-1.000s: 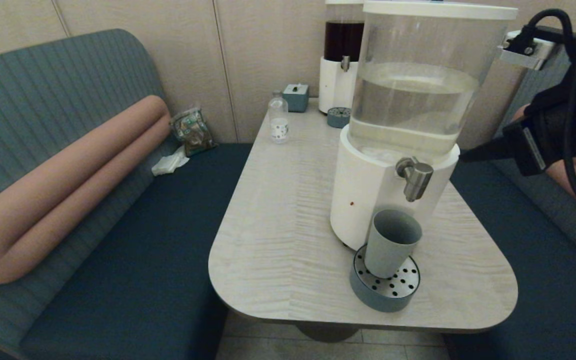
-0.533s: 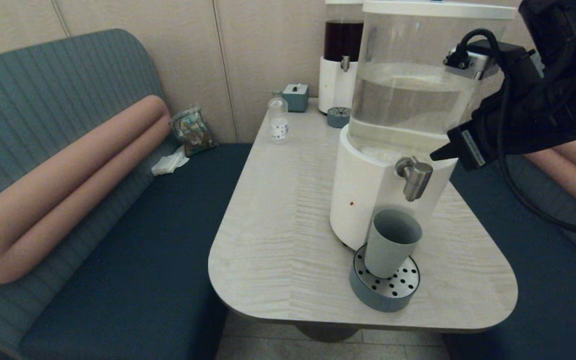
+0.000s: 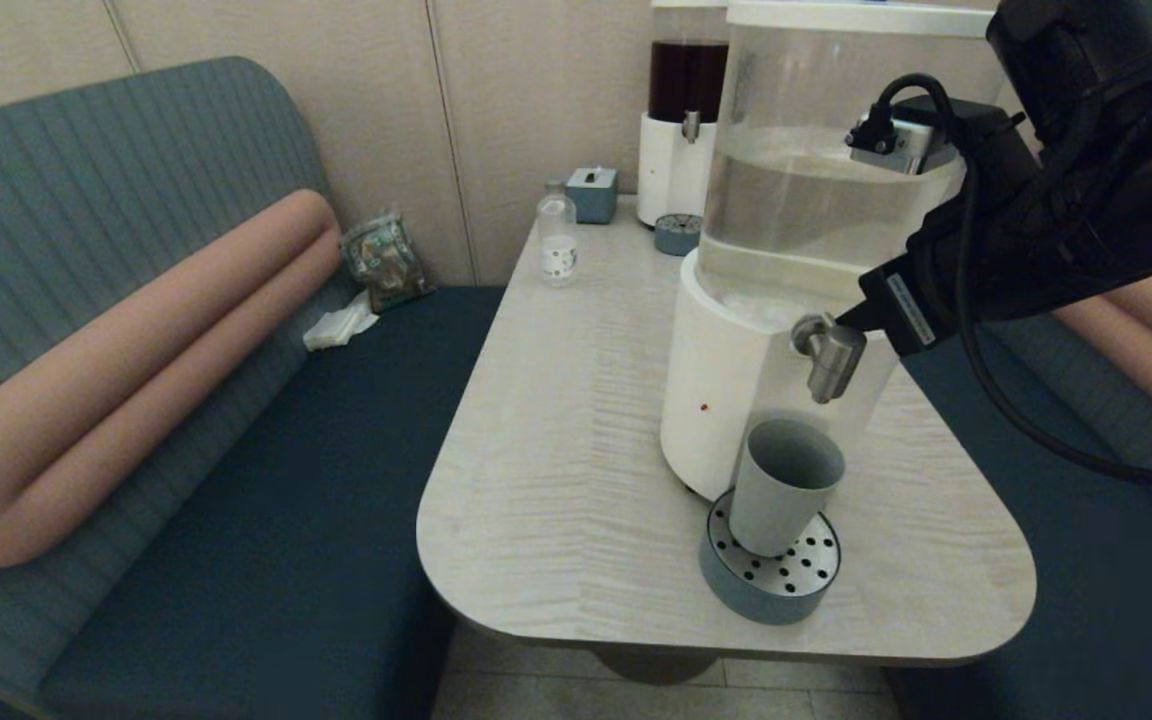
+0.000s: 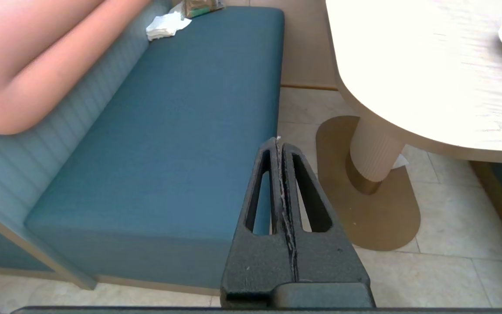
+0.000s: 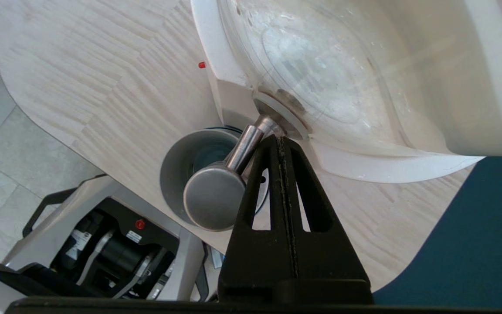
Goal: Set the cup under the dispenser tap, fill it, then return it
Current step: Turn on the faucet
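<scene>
**Fingertips at the tap, cup waiting below**

My right end effector [image 5: 280, 141], fingers pressed together, pokes at the dispenser tap [image 3: 829, 355] from its 3 o'clock, a blunt tip for working it. The cup [image 3: 784, 486] stands upright on the round tray [image 3: 726, 585] at the tap's 6 o'clock to catch the flow. My left end effector [image 4: 279, 144], also pressed together, hangs parked beside the counter [image 3: 556, 440].

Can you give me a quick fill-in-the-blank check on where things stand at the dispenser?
1. The cup stands on the round perforated ____.
2. The right hand, fingers shut, has its tip beside the dispenser ____.
3. The cup's mouth sits directly ____ the dispenser tap.
4. The left hand hangs over the floor, fingers ____.

Missing words: tray; tap; under; shut
</scene>
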{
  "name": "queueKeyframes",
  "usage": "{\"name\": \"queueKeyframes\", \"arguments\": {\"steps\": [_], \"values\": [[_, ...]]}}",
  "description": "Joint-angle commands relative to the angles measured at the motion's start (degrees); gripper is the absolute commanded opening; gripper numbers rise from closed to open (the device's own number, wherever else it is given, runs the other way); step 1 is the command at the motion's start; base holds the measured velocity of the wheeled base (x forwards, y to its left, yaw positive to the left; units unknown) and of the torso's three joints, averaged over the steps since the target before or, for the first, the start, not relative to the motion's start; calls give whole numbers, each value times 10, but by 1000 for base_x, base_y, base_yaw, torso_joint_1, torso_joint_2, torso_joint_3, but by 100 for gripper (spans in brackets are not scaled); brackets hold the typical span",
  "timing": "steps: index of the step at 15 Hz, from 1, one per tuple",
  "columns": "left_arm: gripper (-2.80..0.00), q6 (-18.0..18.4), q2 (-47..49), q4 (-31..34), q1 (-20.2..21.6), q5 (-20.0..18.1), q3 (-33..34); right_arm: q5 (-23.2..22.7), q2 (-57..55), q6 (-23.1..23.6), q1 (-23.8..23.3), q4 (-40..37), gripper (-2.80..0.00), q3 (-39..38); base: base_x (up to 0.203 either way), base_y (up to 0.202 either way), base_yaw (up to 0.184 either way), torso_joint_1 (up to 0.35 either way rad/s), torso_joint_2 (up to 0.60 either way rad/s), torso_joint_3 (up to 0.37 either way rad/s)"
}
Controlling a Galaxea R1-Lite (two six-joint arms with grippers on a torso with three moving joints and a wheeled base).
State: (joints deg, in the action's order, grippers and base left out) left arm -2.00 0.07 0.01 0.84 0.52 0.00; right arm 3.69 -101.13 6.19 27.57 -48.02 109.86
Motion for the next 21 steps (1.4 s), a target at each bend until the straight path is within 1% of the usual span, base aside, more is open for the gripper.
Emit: {"name": "queueKeyframes", "arguments": {"steps": [1, 7, 9, 12, 14, 19, 21], "values": [[-280, 0, 0, 0, 0, 0, 0, -1, 4, 2, 4, -2, -280, -3, 0, 0, 0, 0, 0, 0], [-280, 0, 1, 0, 0, 0, 0, -17, 6, 5, 36, 0, -280, -6, 0, 0, 0, 0, 0, 0], [-280, 0, 0, 0, 0, 1, 0, -27, 6, 6, 37, 1, -280, -6, 0, 0, 0, 0, 0, 0], [-280, 0, 0, 1, 0, 0, 0, -54, 0, 9, 39, 3, -280, -7, 0, 0, 0, 0, 0, 0], [-280, 0, 0, 1, 0, 0, 0, -55, -2, 13, 39, 4, -280, -12, 0, 0, 0, 0, 0, 0], [-280, 0, 1, 0, 0, 0, 0, -54, -1, 46, 35, 6, -280, -27, 0, 0, 0, 0, 0, 0], [-280, 0, 1, 1, 0, 1, 0, -53, 0, 76, 31, 16, -280, -28, 0, 0, 0, 0, 0, 0]]}}
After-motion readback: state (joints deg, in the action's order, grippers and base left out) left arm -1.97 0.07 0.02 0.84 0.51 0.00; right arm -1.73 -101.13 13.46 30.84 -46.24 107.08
